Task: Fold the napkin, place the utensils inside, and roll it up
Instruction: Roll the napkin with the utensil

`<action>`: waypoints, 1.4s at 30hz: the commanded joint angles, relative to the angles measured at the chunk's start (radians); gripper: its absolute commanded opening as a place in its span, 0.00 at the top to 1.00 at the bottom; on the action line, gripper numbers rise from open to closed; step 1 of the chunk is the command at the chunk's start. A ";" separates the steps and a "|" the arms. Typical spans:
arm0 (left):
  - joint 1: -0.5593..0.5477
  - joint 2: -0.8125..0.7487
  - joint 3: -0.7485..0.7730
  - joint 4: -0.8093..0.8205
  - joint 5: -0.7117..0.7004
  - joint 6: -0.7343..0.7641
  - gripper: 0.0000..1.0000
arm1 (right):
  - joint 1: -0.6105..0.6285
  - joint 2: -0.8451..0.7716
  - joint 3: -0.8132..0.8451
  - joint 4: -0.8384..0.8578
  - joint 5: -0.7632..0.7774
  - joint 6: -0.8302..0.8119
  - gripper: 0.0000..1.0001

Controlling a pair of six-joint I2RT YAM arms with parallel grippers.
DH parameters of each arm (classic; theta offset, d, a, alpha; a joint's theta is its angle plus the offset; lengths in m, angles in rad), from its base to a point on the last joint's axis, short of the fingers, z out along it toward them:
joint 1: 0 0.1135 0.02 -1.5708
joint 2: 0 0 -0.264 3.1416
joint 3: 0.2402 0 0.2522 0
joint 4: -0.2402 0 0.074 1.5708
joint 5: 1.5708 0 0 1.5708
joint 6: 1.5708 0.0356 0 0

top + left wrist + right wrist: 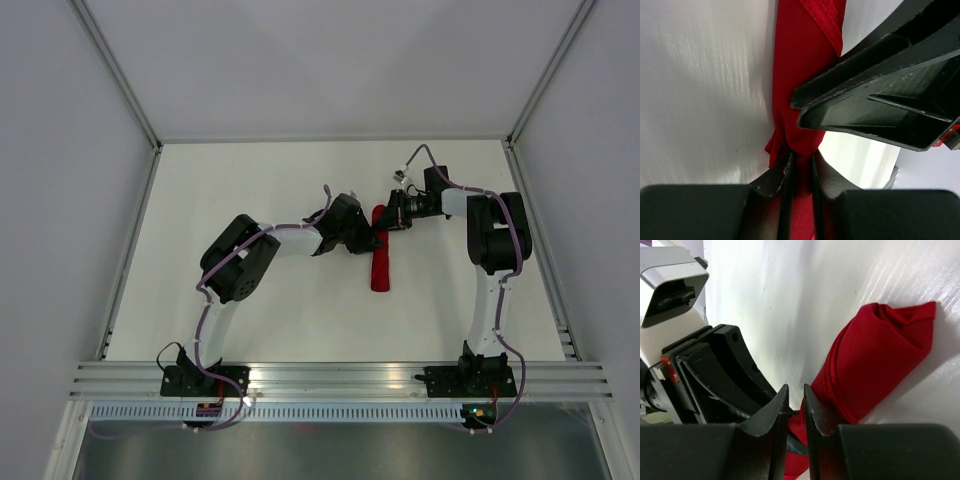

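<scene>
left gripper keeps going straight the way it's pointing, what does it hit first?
The left gripper pinches the napkin. Straight on, the table top just under the napkin is probably first contact; depth is unclear.

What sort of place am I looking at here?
Probably a lab test bench for robots: a left arm and right arm bolted to a metal rail, a white table boxed in by plain panels, one rolled red napkin.
</scene>
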 commanded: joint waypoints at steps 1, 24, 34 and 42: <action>-0.007 0.115 -0.080 -0.275 -0.011 0.038 0.86 | 0.011 0.023 0.031 -0.030 0.062 -0.022 0.76; -0.012 -0.048 -0.185 -0.215 -0.108 0.127 0.55 | 0.031 -0.017 0.060 -0.065 0.125 -0.112 0.77; -0.029 -0.060 -0.156 -0.204 -0.124 0.141 0.54 | 0.032 -0.053 0.134 -0.070 0.093 -0.112 0.75; -0.036 -0.057 -0.136 -0.198 -0.131 0.113 0.54 | 0.032 -0.145 0.228 -0.107 0.134 -0.095 0.70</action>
